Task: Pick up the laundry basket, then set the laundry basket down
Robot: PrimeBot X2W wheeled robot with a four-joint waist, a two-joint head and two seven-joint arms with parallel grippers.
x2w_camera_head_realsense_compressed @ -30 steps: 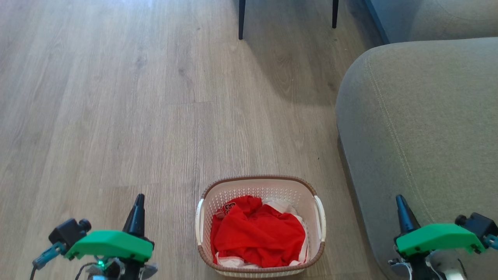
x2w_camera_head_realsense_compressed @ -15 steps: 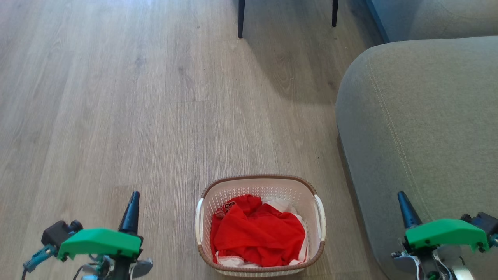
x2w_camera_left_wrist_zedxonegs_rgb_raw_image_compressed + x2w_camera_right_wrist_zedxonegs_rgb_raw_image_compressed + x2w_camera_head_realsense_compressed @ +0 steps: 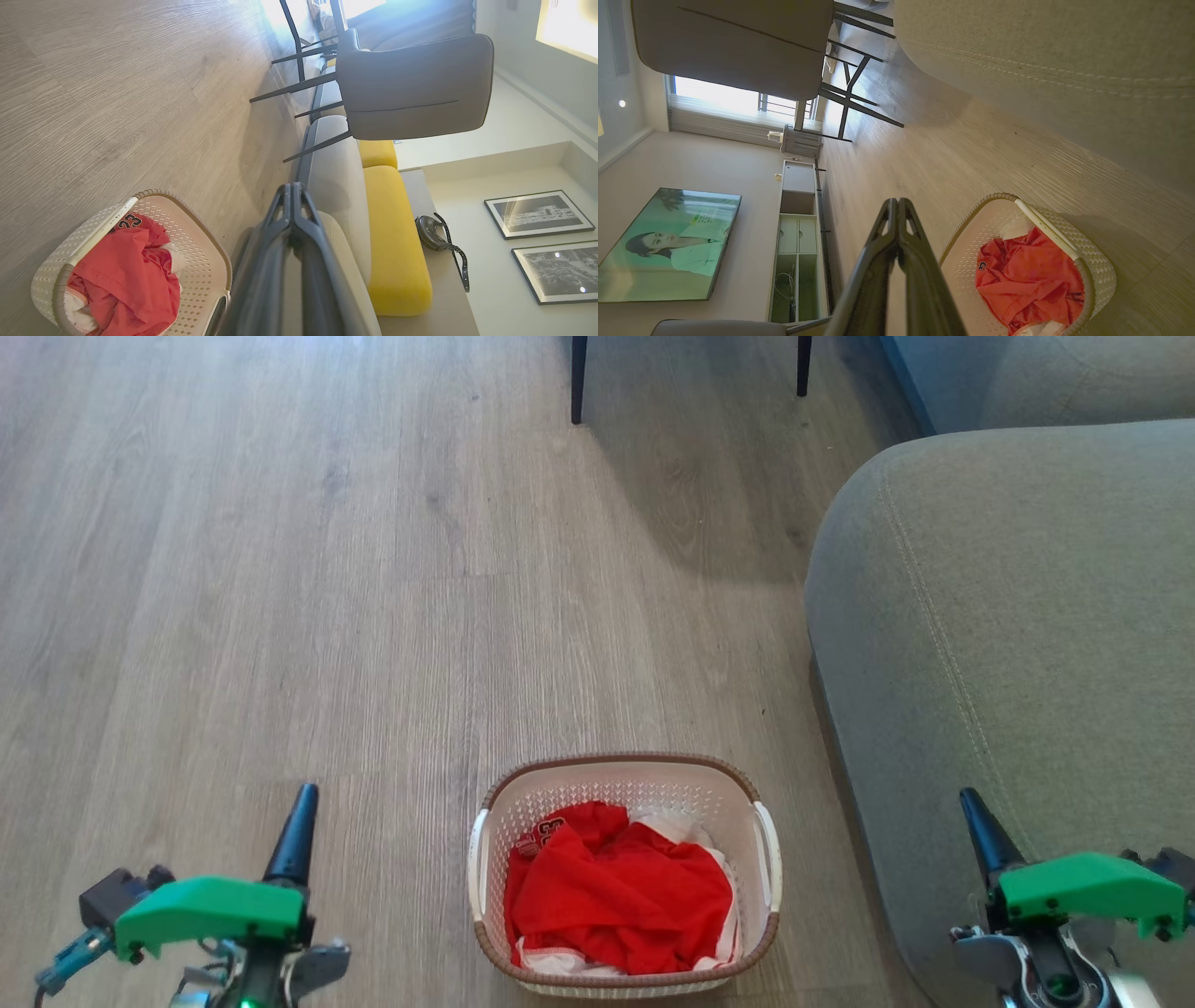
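Left gripper (image 3: 303, 798) sits at the lower left above the wood floor (image 3: 280, 569), its fingers pressed together tip to tip and holding nothing. The laundry basket (image 3: 616, 759) stands upright on the floor between the two grippers, well apart from both. A red garment (image 3: 621, 901) and a bit of white cloth lie bunched inside. Two dark chair legs (image 3: 579, 378) stand farther off. The grey sofa (image 3: 1008, 616) is near the basket's right side. Right gripper (image 3: 973, 801) is at the lower right in front of the sofa, fingers closed too, empty.

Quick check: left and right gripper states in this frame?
Left gripper: closed, fingers together, holding nothing.
Right gripper: closed, fingers together, holding nothing.
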